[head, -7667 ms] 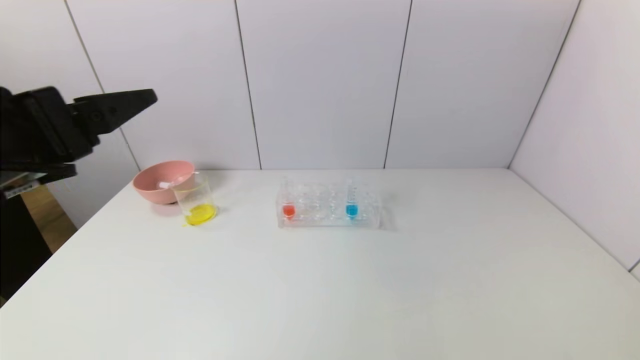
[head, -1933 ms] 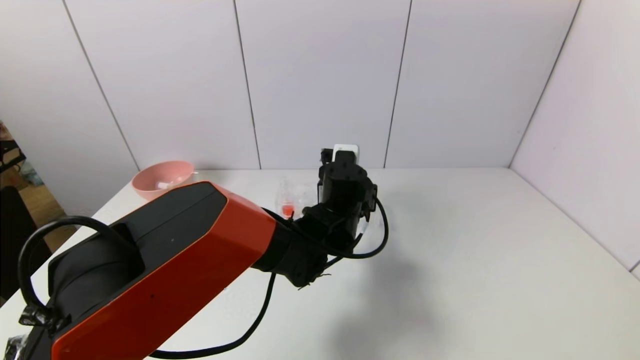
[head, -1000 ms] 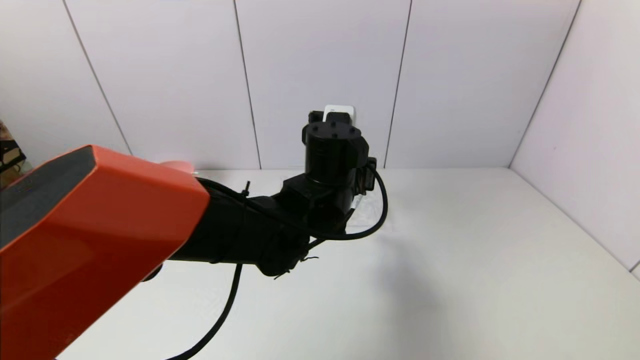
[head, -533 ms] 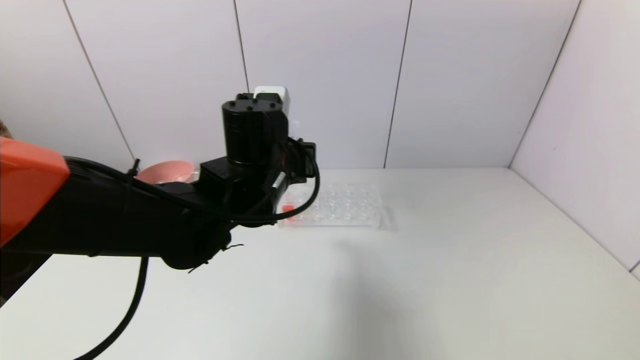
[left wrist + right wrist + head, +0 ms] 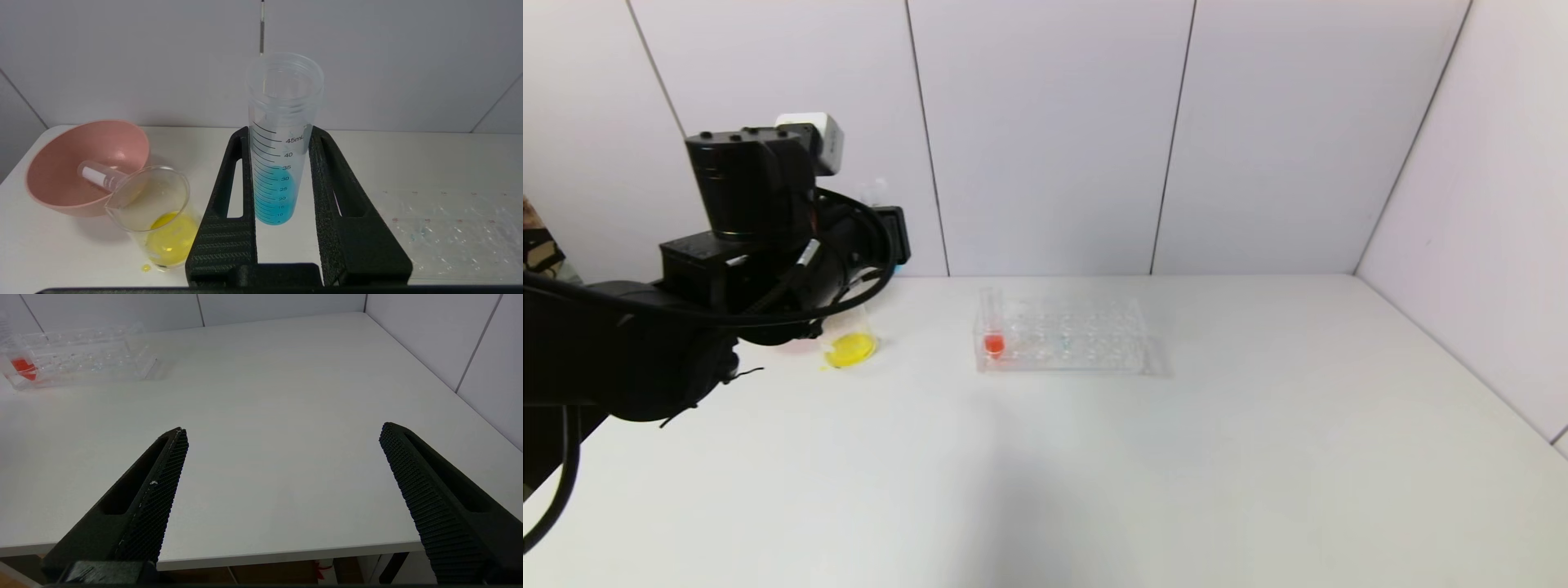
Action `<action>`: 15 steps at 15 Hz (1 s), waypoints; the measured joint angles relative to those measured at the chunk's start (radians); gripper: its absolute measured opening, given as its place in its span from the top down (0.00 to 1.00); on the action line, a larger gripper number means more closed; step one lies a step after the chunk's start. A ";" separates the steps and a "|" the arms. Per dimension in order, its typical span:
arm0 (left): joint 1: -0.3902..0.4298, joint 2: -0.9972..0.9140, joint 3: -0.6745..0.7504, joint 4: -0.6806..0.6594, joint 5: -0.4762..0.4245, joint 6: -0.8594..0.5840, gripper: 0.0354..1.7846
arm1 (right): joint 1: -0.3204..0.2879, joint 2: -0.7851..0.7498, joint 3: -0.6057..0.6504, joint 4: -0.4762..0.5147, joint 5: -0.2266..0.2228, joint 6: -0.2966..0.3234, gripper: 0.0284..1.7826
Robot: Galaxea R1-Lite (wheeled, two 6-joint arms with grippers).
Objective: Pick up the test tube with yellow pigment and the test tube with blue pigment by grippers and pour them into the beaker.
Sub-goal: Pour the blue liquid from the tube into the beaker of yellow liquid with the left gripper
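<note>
My left gripper [image 5: 280, 130] is shut on the test tube with blue pigment [image 5: 278, 192], a clear graduated tube held upright with its open mouth up. It hangs above the table just beside the beaker [image 5: 157, 212], which holds yellow liquid. From the head view the beaker [image 5: 849, 343] shows under my left arm [image 5: 752, 245] at the far left. The yellow pigment is in the beaker. My right gripper [image 5: 282, 428] stands open and empty over the table's near edge.
A pink bowl [image 5: 53, 183] behind the beaker holds an empty clear tube [image 5: 98, 174]. The clear tube rack [image 5: 1086, 339] stands mid-table with a red-orange tube [image 5: 992, 331] at its left end. A yellow drop [image 5: 146, 267] lies by the beaker.
My left arm has swung left from the rack to beside the beaker, carrying the blue tube. The rack is uncovered and the blue tube's slot is empty.
</note>
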 joint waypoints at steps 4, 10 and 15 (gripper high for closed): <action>0.141 -0.069 0.068 -0.002 -0.077 -0.007 0.78 | 0.001 0.000 0.000 0.000 0.000 0.000 0.04; 0.333 -0.120 0.088 0.035 -0.233 -0.015 0.78 | 0.000 0.000 0.000 0.000 0.000 0.000 0.04; 0.352 -0.158 0.088 0.095 -0.260 -0.007 0.78 | 0.000 0.000 0.000 -0.001 0.000 0.000 0.04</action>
